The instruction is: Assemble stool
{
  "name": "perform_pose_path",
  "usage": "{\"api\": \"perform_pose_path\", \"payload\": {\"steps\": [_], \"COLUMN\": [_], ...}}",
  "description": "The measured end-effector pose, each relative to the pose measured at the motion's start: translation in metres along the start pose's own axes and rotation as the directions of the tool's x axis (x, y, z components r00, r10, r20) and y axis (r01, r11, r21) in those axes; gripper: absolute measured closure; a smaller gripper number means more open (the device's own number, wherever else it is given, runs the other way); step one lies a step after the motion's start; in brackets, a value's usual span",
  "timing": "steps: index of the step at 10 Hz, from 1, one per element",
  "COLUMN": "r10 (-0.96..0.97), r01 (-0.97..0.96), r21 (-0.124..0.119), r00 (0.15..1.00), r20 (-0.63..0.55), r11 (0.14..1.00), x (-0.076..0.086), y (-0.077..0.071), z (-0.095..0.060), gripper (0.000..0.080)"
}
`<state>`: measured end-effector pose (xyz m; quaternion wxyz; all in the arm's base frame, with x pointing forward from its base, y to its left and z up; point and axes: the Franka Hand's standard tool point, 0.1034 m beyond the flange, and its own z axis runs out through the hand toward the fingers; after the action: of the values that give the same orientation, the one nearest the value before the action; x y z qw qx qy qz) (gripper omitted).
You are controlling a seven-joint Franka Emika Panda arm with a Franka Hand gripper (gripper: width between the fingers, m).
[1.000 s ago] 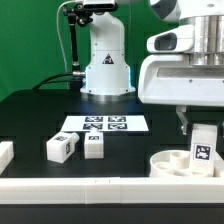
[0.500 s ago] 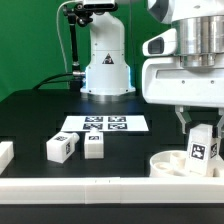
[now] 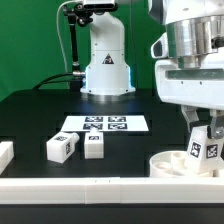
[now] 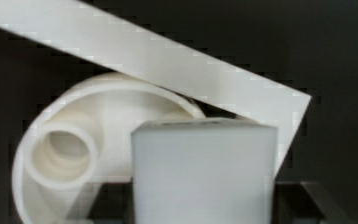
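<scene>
White plastic leg [image 3: 204, 150], clamped between the narrowly parted fingers [image 3: 190, 126], is being screwed into the seat [image 3: 168, 164], apparently otherwise legless so far, while two loose legs [image 3: 61, 147] wait on the bench [image 3: 30, 115] well aside.

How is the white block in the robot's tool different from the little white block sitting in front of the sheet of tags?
The held leg is clamped in the tool; the loose leg is touched by nothing. The held leg leans in the round seat; the loose leg sits level on the black table, off to the exterior view's left. Both are white blocks bearing a black-and-white tag.
</scene>
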<state>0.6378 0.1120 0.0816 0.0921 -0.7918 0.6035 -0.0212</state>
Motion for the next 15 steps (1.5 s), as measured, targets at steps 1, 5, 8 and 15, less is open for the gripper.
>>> {"api": "perform_pose_path", "payload": {"steps": [1, 5, 8, 15], "r10": [0.100, 0.413, 0.591, 0.803], "r01": [-0.100, -0.416, -0.595, -0.812], "r21": [0.006, 0.019, 0.007, -0.016], "r00": [0.995, 0.908, 0.800, 0.574], "r20": [0.018, 0.071, 0.100, 0.164], "r11": [0.995, 0.909, 0.804, 0.584], "x": [0.000, -0.005, -0.011, -0.010], "y": [0.000, -0.003, -0.003, -0.005], "z": [0.000, 0.001, 0.002, 0.001], "gripper": [0.0458, 0.0458, 0.0458, 0.0458]}}
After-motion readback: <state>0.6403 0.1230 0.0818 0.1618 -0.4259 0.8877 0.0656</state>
